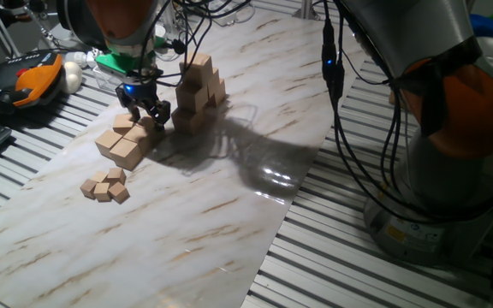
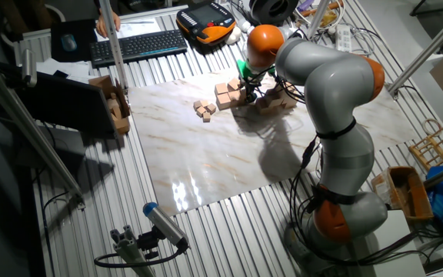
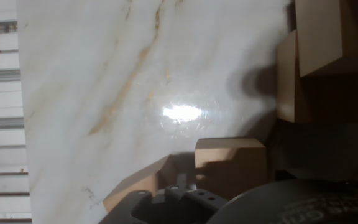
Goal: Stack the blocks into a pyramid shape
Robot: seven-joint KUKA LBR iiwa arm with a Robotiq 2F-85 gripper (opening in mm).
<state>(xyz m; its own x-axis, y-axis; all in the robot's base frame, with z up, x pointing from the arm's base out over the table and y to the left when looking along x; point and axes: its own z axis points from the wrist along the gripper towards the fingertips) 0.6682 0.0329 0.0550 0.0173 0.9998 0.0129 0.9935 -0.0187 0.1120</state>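
Because your gripper [image 1: 148, 113] hangs low between the loose blocks [image 1: 125, 141] and the part-built pyramid [image 1: 198, 92] on the marble table [image 1: 229, 197], you're placed to pick from the supply. The jaws look spread, apparently holding nothing. Smaller cubes [image 1: 105, 186] lie nearby, apart.

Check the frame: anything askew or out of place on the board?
Nothing looks damaged or spilled. The stacked blocks stand upright, though their edges are staggered rather than flush. Loose blocks sit bunched beside the gripper, and small cubes lie clustered together near the marble board's edge.
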